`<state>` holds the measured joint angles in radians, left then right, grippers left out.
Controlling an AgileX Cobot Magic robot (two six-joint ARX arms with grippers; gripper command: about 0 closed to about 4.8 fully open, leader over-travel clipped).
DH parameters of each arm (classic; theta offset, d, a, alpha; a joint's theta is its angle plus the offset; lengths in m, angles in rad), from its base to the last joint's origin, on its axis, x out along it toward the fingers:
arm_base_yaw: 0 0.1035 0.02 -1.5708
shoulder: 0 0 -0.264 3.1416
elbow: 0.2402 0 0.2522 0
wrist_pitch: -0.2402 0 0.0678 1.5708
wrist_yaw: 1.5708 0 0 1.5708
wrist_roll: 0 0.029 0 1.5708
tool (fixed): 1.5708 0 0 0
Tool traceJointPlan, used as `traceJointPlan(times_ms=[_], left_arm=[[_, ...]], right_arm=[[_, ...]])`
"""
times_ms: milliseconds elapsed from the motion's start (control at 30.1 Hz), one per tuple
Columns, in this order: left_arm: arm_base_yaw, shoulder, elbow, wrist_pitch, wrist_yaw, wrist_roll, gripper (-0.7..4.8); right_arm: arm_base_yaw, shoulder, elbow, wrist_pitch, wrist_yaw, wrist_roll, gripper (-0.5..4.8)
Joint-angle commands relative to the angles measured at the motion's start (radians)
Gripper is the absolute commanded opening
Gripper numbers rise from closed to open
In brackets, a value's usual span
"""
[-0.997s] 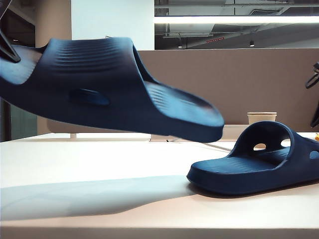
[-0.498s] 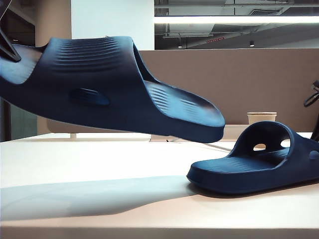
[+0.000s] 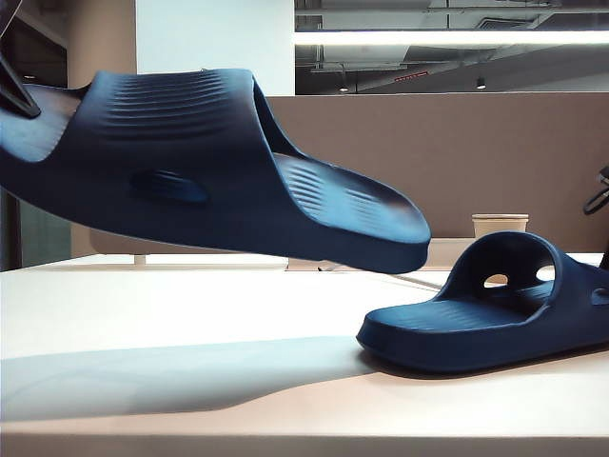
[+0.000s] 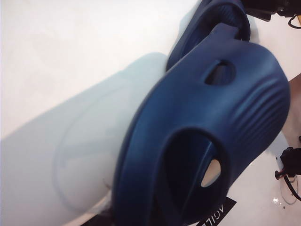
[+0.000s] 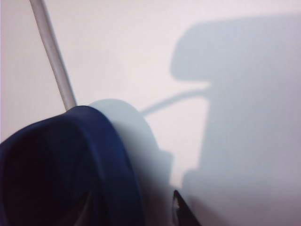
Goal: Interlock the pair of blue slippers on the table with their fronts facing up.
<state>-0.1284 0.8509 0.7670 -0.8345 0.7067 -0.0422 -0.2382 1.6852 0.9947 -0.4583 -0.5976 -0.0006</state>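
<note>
Holding one slipper up in the air while its twin sat on the table

The left gripper was clamped on the raised slipper's toe end, mostly hidden behind it. The other slipper lay flat, right side, sole down. The right gripper hung astride its edge, jaws spread, holding nothing

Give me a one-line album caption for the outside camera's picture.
One blue slipper held above the white table by the left gripper, its twin resting on the table below.
</note>
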Motion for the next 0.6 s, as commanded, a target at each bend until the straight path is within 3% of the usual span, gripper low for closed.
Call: traceJointPlan(times_ms=[33, 299, 598], left_arm=[[0.0, -0.002, 0.003, 0.012, 0.016, 0.005, -0.03], [0.0, -0.002, 0.003, 0.013, 0.016, 0.008, -0.03], [0.0, -0.002, 0.003, 0.013, 0.016, 0.009, -0.03]], right_arm=[[-0.005, 0.012, 0.002, 0.015, -0.008, 0.0, 2.17], [-0.005, 0.051, 0.002, 0.023, -0.098, 0.001, 2.22], [-0.005, 0.063, 0.002, 0.024, -0.103, 0.001, 2.2]])
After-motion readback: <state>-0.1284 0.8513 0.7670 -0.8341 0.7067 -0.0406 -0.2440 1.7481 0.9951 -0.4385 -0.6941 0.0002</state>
